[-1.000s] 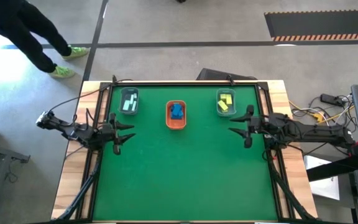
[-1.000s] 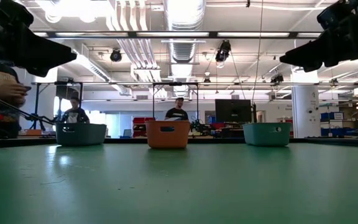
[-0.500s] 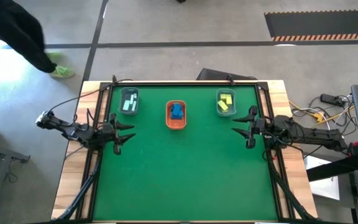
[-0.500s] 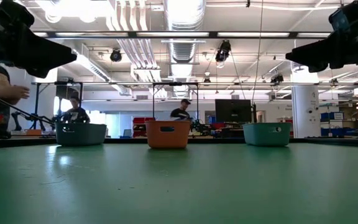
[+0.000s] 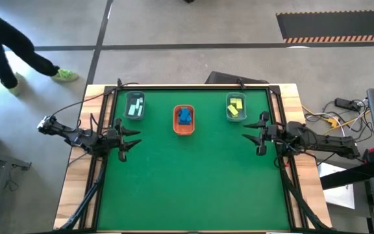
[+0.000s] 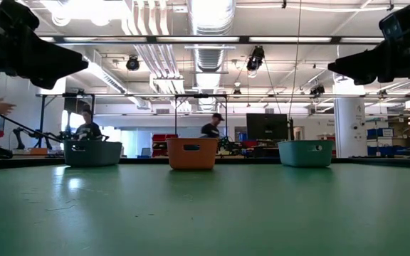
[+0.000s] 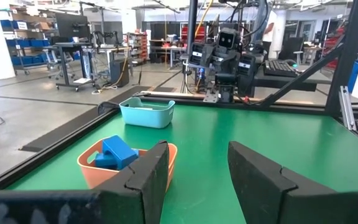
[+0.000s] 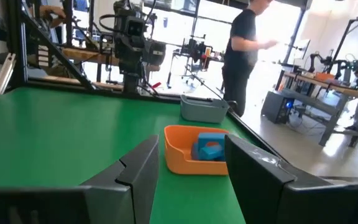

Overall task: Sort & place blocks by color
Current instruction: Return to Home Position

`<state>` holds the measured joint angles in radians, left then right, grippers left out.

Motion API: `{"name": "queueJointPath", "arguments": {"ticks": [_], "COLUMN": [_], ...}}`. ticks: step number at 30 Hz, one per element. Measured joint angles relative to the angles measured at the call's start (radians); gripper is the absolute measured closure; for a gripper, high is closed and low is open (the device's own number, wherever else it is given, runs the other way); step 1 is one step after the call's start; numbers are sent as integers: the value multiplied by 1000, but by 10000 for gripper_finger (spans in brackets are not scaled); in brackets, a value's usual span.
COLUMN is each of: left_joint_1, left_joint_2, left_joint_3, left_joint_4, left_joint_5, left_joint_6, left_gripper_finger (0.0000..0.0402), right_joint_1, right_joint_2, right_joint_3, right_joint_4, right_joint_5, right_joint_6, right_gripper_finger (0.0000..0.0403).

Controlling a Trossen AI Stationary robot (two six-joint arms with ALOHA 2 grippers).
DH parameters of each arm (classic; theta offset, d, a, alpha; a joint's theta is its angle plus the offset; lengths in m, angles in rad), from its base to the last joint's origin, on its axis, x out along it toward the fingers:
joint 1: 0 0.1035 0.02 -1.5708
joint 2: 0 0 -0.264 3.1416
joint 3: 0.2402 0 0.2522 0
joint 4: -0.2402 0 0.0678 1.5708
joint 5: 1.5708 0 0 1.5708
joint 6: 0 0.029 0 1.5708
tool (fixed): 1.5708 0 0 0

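Observation:
Three small trays stand in a row along the table's far side. The grey tray [image 5: 134,106] at the left holds pale mint-green blocks [image 5: 135,108]. The orange tray [image 5: 184,121] in the middle holds dark blue blocks [image 5: 185,116], seen as blue blocks [image 7: 118,153] in the left wrist view and blue blocks [image 8: 210,149] in the right wrist view. The teal tray [image 5: 236,107] at the right holds yellow blocks [image 5: 235,107]. My left gripper [image 5: 135,139] hangs open above the table's left edge. My right gripper [image 5: 248,136] hangs open above the right edge. Neither touches anything.
The green table top [image 5: 193,182] spreads wide between the arms and toward the near edge. A black frame [image 5: 106,117] runs along the table's sides. A person [image 5: 5,45] walks on the floor beyond the far left corner; cables [image 5: 330,120] lie right of the table.
My right gripper has drawn back a little toward the table's right edge, staying open. The person beyond the far left corner has walked farther left. The trays and blocks have kept still.

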<state>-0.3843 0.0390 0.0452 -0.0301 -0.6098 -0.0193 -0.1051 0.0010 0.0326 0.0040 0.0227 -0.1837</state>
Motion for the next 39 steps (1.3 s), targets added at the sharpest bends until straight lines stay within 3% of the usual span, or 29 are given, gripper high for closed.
{"name": "queueJointPath", "arguments": {"ticks": [19, 29, 39], "left_joint_1": [0, 0, 0], "left_joint_2": [2, 2, 3], "left_joint_3": [0, -1, -1], "left_joint_4": [0, 3, 4], "left_joint_5": [0, 0, 0], "left_joint_6": [1, 1, 1], "left_gripper_finger": [251, 251, 251], "right_joint_1": [0, 0, 0], "right_joint_2": [23, 26, 27], "right_joint_3": [-4, -4, -4], "right_joint_4": [-16, 10, -8], "right_joint_5": [2, 7, 6], "right_joint_6": [-2, -166, -232], "right_gripper_finger": [232, 232, 232]}}
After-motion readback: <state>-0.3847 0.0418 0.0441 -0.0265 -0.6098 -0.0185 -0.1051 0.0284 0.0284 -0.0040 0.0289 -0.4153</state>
